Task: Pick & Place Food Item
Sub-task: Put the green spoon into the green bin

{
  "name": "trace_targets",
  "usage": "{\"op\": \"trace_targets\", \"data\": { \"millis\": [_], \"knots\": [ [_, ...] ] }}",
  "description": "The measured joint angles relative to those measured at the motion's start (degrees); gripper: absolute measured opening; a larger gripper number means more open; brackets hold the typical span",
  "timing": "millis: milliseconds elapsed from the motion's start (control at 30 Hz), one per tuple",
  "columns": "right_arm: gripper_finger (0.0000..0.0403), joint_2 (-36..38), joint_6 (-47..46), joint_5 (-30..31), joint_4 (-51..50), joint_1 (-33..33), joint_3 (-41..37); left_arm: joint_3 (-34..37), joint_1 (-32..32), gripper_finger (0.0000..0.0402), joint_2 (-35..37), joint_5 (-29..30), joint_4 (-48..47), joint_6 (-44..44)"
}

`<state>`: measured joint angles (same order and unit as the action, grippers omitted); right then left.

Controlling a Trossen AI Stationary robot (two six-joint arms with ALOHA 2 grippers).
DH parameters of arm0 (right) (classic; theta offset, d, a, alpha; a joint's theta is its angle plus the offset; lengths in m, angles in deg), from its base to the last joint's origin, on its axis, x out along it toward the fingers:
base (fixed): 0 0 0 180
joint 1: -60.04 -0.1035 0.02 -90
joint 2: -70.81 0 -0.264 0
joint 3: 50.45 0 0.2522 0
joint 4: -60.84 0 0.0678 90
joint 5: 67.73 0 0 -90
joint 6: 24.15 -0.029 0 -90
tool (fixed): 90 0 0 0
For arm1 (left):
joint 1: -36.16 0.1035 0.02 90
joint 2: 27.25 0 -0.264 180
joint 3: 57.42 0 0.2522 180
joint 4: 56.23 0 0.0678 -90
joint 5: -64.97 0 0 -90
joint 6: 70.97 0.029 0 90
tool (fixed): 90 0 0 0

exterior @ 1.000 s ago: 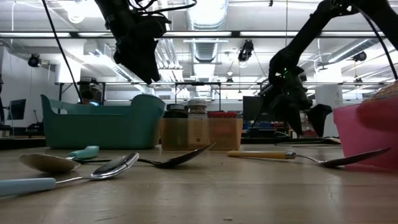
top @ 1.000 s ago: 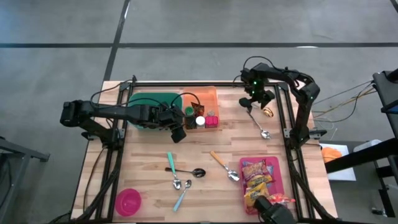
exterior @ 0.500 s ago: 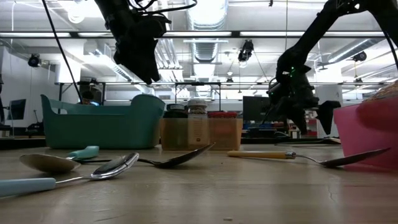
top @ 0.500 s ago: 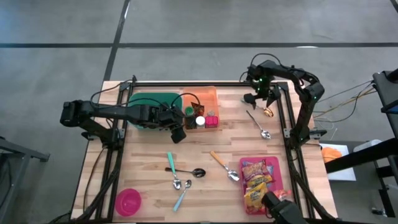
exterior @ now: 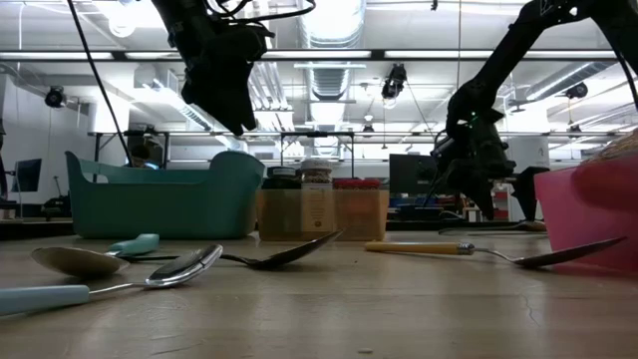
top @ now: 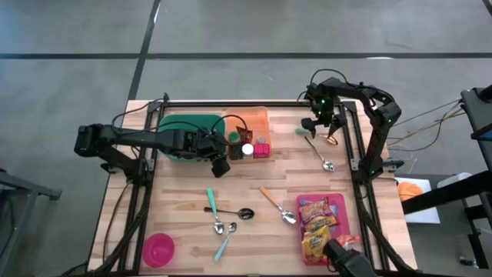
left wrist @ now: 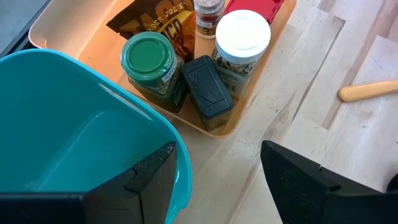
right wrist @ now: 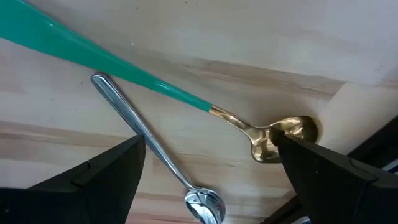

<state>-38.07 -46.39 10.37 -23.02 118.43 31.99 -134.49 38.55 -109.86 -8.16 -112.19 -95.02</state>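
Snack packets (top: 317,225) lie in a pink tray (top: 347,201) at the table's near right. Jars and a brown packet (left wrist: 163,25) stand in an orange tray (top: 257,120) beside a teal bin (top: 184,129). My left gripper (top: 221,165) hangs open above the table just in front of that bin and tray, its fingers (left wrist: 292,177) empty. My right gripper (top: 321,131) is open at the far right, pointing steeply down over a green-handled gold spoon (right wrist: 186,96) and a silver spoon (right wrist: 152,149), which both lie flat on the wood. It touches neither.
Several spoons (top: 229,215) lie mid-table near the front, with a wooden-handled one (top: 274,203) next to the pink tray. A pink bowl (top: 158,249) sits at the near left corner. Black frame rails run along the table's left and right sides.
My right gripper has shifted slightly toward the table's right edge and rolled about its own axis, staying open. The green spoon handle's end, which it covered from above before, now shows. The left arm has kept still.
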Motion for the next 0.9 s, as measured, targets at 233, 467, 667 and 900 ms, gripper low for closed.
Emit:
{"op": "trace_targets", "data": {
  "millis": [233, 467, 667, 900],
  "knots": [
    [0.0363, 0.0, 1.4, -5.5, -0.1, -2.1, -0.6, 0.0, 0.0, 0.0236, 0.0, -0.4, 0.0, 0.0],
    [0.0363, -0.1, 7.9, 1.2, 0.4, -5.9, -0.5, 0.0, 0.0, 0.0236, 0.0, -0.5, 0.0, 0.0],
    [0.0363, -0.2, 13.5, 6.4, -0.3, -10.5, -0.8, 0.0, 0.0, 0.0236, 0.0, -0.5, 0.0, 0.0],
    [0.0363, -0.2, 17.6, 10.3, -0.2, -13.6, -1.4, 0.0, -0.1, 0.0236, 0.0, -1.0, 0.0, -0.1]
  ]
}}
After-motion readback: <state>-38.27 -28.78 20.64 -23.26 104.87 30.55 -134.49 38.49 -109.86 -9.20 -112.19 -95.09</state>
